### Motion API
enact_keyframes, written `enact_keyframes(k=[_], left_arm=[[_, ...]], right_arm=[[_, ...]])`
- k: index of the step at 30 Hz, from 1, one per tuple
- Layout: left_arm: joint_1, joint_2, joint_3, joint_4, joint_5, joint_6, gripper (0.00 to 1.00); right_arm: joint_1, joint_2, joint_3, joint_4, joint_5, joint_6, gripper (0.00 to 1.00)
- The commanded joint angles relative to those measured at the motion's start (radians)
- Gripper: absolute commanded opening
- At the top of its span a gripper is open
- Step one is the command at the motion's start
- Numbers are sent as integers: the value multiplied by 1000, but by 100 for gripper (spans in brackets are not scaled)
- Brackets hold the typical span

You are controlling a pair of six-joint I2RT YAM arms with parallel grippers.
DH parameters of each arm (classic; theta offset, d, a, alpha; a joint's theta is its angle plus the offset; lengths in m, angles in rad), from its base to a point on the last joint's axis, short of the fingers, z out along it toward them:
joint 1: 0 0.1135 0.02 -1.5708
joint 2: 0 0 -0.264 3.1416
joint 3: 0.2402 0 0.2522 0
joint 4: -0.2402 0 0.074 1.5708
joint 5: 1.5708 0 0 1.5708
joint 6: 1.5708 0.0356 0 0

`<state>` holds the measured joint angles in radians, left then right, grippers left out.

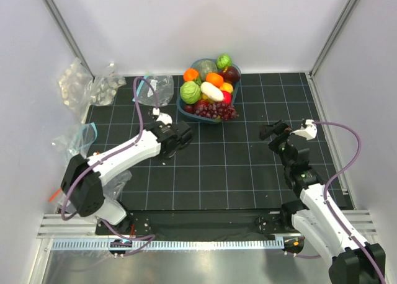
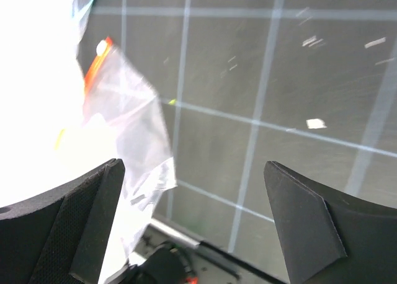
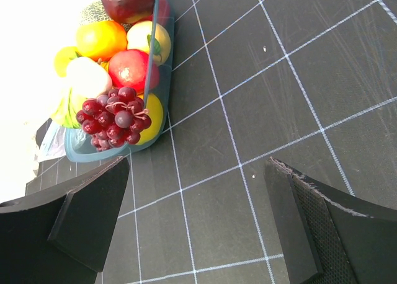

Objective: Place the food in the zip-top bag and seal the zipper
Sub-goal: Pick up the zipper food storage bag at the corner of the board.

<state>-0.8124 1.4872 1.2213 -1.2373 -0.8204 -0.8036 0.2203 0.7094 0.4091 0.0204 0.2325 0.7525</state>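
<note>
The food sits heaped in a teal bowl (image 1: 181, 107) at the back centre: green cabbage (image 1: 190, 92), white vegetable (image 1: 211, 91), oranges (image 1: 214, 79), purple grapes (image 1: 217, 111). The right wrist view shows the grapes (image 3: 115, 116), a red apple (image 3: 130, 70) and a lemon (image 3: 152, 39). The zip-top bag (image 2: 133, 135) lies flat at left in the left wrist view, its orange-red zipper (image 2: 96, 67) along its far edge. From above it shows by the left arm's base (image 1: 119, 180). My left gripper (image 1: 180, 141) (image 2: 192, 172) is open and empty. My right gripper (image 1: 273, 134) (image 3: 198, 166) is open and empty, right of the bowl.
Clear bags with teal strips lie at the back left (image 1: 149, 88) and the left edge (image 1: 80, 138). More crumpled clear bags (image 1: 77, 82) sit in the back left corner. White walls close in the black gridded mat (image 1: 223, 172). A metal rail (image 1: 186, 242) runs along the near edge.
</note>
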Motion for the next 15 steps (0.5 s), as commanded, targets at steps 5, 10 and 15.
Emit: enact_keyframes(k=[5,10,15], left_arm=[[91,87,-36,-174,-26,-59,100],[172,146,-31,-169,4,-23,100],[222,260,-25,-183,32,21,100]], right_arm=[[-1,9,2,53,-22,-22,100],[-1,15,4,53,-25,-22,100],[-1,10,5,50,-22,-22,100]])
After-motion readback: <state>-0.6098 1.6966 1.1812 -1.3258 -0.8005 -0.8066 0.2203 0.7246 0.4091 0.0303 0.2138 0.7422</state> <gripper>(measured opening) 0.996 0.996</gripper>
